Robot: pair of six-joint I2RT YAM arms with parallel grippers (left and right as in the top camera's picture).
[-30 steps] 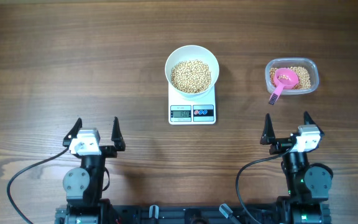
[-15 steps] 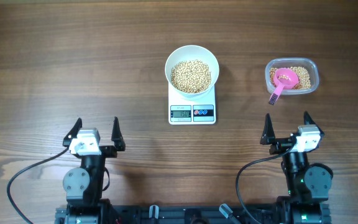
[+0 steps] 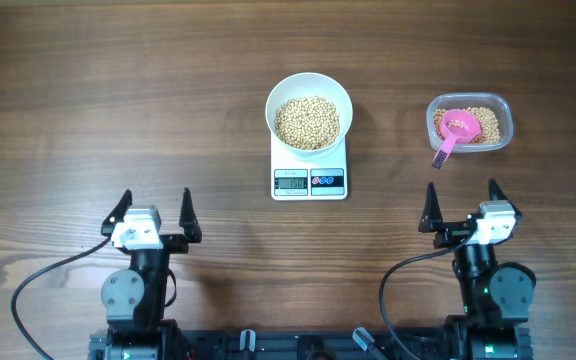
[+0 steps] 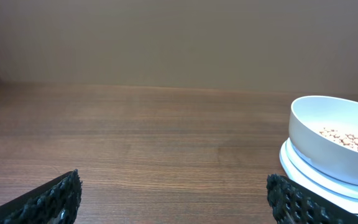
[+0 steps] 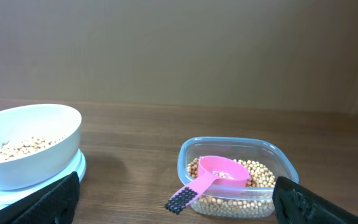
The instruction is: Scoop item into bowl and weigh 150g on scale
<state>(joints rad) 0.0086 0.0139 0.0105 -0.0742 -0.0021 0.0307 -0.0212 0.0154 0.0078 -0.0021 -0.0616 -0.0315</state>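
Nothing is seen to have moved over the last second. The left claw (image 3: 156, 198) and right claw (image 3: 462, 190) are held wide open and empty over the wood-grain tabletop (image 3: 118, 100), well apart from everything, so the weighing is judged finished. The smooth white bowl (image 3: 309, 90), filled with small round tan beans (image 3: 307, 122), is set on the flat square scale (image 3: 309, 181). A pink plastic scoop (image 3: 457, 128) is left in the clear container (image 3: 504, 122).

Off to the right: a clear tub with a pink scoop in it

The clear plastic container (image 3: 509, 113) sits far right on the dark wood-grain table (image 3: 118, 100). The pink scoop (image 3: 459, 126) lies cup-up inside it, with its handle poking out over the near-left rim and ending in a dark textured grip. There's a plain beige wall (image 4: 166, 37) behind the table.
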